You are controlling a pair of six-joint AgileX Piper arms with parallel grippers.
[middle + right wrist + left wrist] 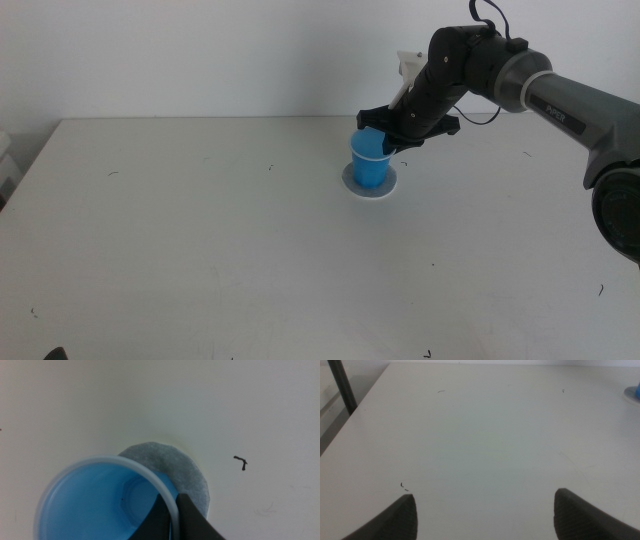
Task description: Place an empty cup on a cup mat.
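While pinching cup (370, 160) rim — right end effector (385, 140).

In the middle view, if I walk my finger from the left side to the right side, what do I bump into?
Bare table → cup mat with the cup standing on it → right hand pinching the cup's rim → the right arm reaching off to the right.

The cup (371, 162) is bright blue, blue inside too, with a thin pale rim. The cup mat (182, 472) is grey with little speckles and has a thin white edge. The right gripper (174, 515) has black jaws. The left gripper (485, 515) has dark jaws. The table (200, 220) is white with tiny black marks.
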